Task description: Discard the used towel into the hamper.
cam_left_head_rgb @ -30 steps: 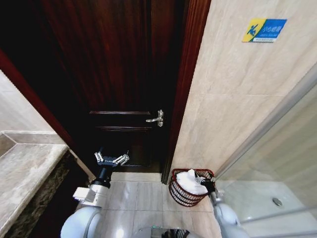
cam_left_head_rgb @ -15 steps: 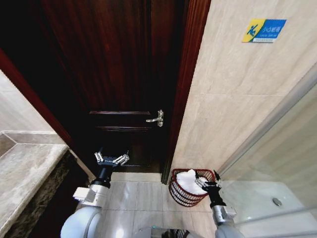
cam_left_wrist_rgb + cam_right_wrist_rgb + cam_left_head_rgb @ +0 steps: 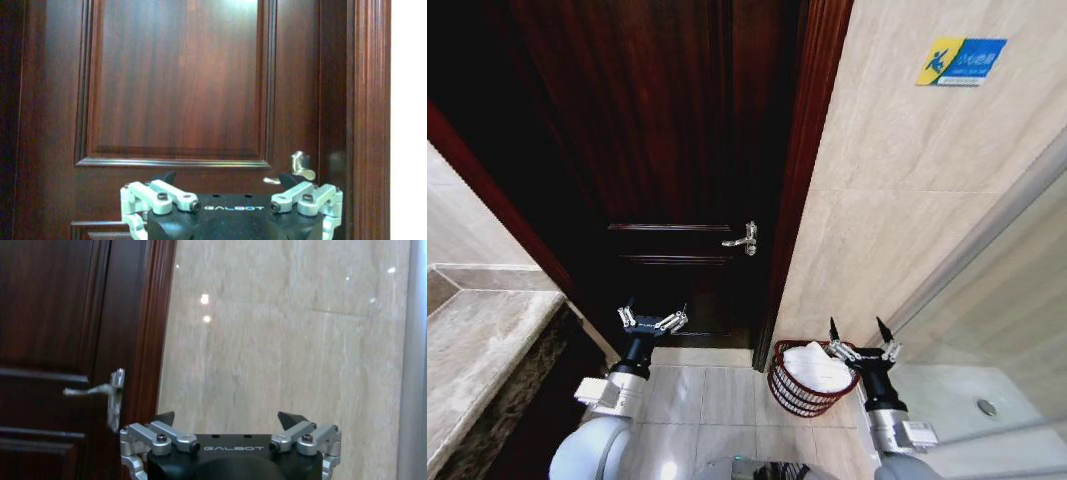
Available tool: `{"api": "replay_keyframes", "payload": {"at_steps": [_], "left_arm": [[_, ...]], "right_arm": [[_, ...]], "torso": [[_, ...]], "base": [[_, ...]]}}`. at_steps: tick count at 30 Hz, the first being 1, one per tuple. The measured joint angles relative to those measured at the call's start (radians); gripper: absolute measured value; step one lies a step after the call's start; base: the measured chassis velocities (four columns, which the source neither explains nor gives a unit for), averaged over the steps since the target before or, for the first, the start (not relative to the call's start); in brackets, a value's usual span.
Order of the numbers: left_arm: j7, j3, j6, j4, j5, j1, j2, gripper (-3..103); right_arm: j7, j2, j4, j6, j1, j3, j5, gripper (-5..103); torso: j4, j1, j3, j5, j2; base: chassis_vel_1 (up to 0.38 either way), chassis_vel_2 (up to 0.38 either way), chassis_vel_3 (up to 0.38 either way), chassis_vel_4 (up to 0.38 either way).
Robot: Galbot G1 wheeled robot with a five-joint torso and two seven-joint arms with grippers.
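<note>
Black-tipped and spread wide, my right pincer (image 3: pixel 863 343) holds nothing at lower right of the frame, just beside the hamper (image 3: pixel 799 392) to its left, where the towel (image 3: pixel 815 366) lies heaped inside. My left pincer (image 3: pixel 652 319), released too, idles well apart.

The door (image 3: pixel 677 150) is dark polished wood with a shiny metal handle (image 3: pixel 741 240). The right wall (image 3: pixel 897 200) is glossy beige stone tile. Soft white cloth (image 3: pixel 812 365) fills the openwork hamper (image 3: pixel 802 392).

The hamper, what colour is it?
Dark reddish-brown hamper; the head view shows it best.
</note>
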Motion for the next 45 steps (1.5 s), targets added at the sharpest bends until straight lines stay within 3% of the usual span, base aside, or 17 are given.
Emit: {"api": "replay_keyframes", "payload": {"at_steps": [27,45], "left_arm": [[0.000,0.000,0.000,0.000,0.000,0.000,0.000,100],[0.000,0.000,0.000,0.000,0.000,0.000,0.000,100]], "right_arm": [[0.001,-0.002,-0.002,-0.006,0.002,-0.001,0.007,100],[0.000,-0.002,-0.004,-0.006,0.003,0.000,0.008,100]], "torso": [[-0.0001,0.000,0.000,-0.0001,0.000],[0.0000,0.000,0.000,0.0008,0.000]], "base": [[-0.007,-0.009,0.014,0.013],[-0.181,-0.197,0.192,0.173]]}}
